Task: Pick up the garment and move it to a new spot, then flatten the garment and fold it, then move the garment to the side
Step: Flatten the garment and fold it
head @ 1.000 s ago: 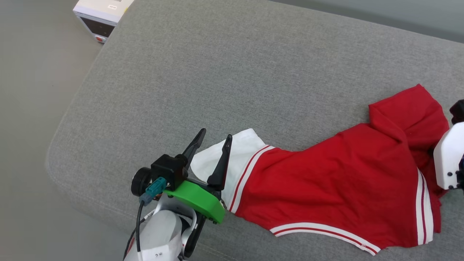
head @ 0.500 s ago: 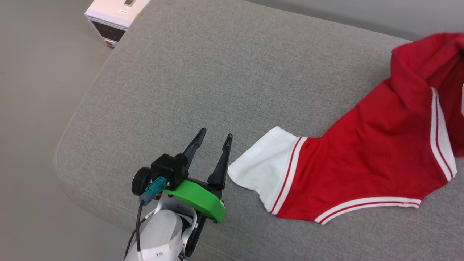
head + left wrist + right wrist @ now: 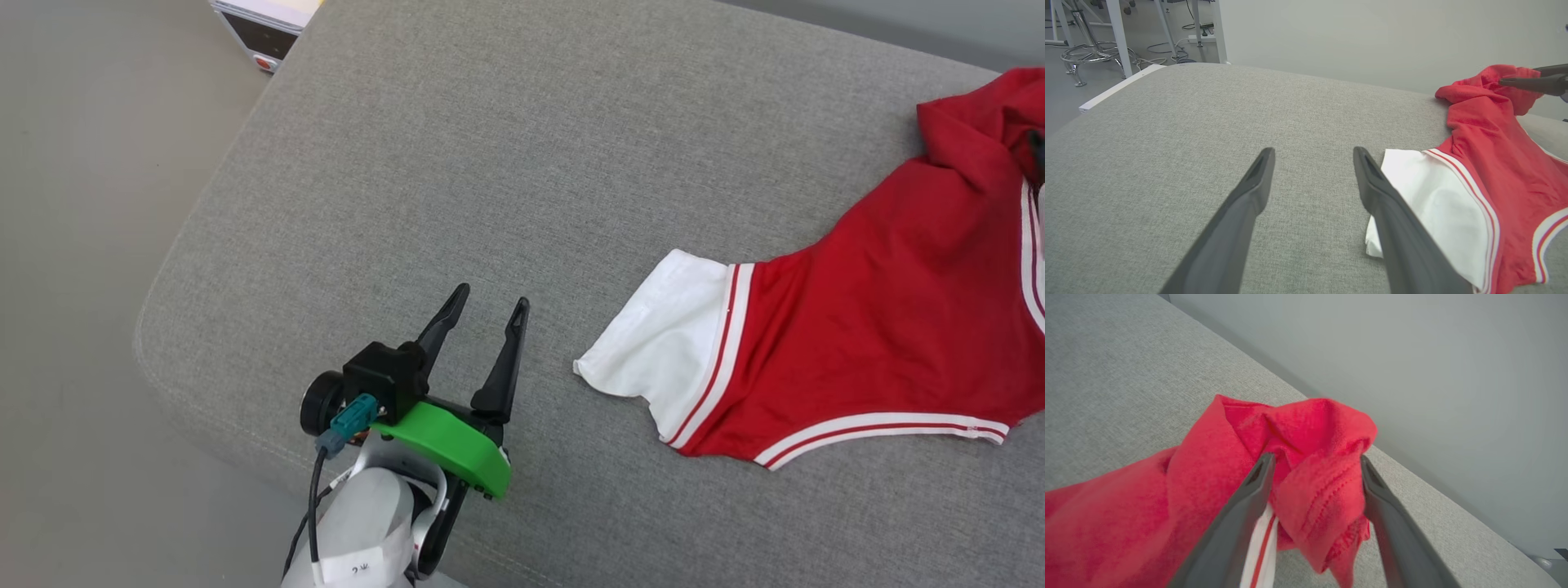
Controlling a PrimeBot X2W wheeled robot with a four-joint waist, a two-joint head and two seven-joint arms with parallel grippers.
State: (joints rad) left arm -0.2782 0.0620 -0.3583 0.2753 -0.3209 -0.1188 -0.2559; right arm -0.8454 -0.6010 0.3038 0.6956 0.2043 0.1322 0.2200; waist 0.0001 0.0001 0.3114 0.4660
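**Garment spread on the right of the seat, both jaws wide**

Garment (image 3: 882,327) lies on the right part of a grey upholstered seat (image 3: 522,147). Its red body runs toward the far right corner and its white sleeve (image 3: 661,359) points left, flat on the fabric. Red-and-white stripe trim edges the sleeve and the near hem.

The left gripper (image 3: 493,295) hovers over bare upholstery just left of the sleeve. Its jaws are wide apart and hold nothing.

The right gripper (image 3: 1316,456) is at the garment's far end. Its jaws are spread wide, with a raised bunch of red cloth standing between the two fingers. The pictures show no pinch on the cloth.

A white box (image 3: 261,20) sits on the floor (image 3: 82,245) beyond the seat's far left corner.
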